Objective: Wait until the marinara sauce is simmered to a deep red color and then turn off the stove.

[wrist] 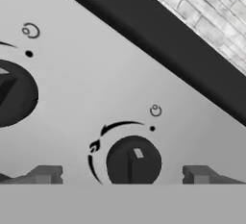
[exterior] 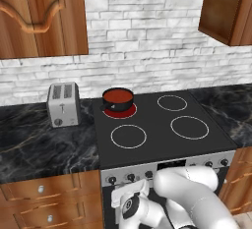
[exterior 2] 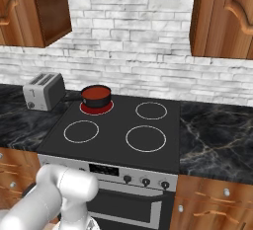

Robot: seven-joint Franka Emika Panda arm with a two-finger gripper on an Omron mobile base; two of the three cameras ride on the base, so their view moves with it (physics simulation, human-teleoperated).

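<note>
Marinara sauce (exterior: 118, 95) sits in a small black saucepan (exterior: 117, 100) on the rear-left burner of the stove (exterior: 162, 129), upper-middle left of the left base view; in the right base view the same pan lies left of centre, just right of the silver toaster (exterior 2: 43, 91). Sauce surface reads a fairly deep red, so the waiting part looks done or nearly so, by my judgement. The burner ring (exterior: 119, 111) under the pan glows red while the other three rings are plain white: heat appears to be on, shut-off not yet achieved. Hand view: gripper (wrist: 122, 174) is close up against the steel front panel (wrist: 72, 122), a dark knob (wrist: 133, 163) low and centred between the two tips, a second knob (wrist: 14, 93) at the left edge. Fingers (wrist: 43, 174) are spread wide, one each side of the knob, apart from it, nothing held. Whether this is the knob for the lit burner cannot be told from the markings. Left to do: close on the knob, rotate to off, confirm the red ring goes out
</note>
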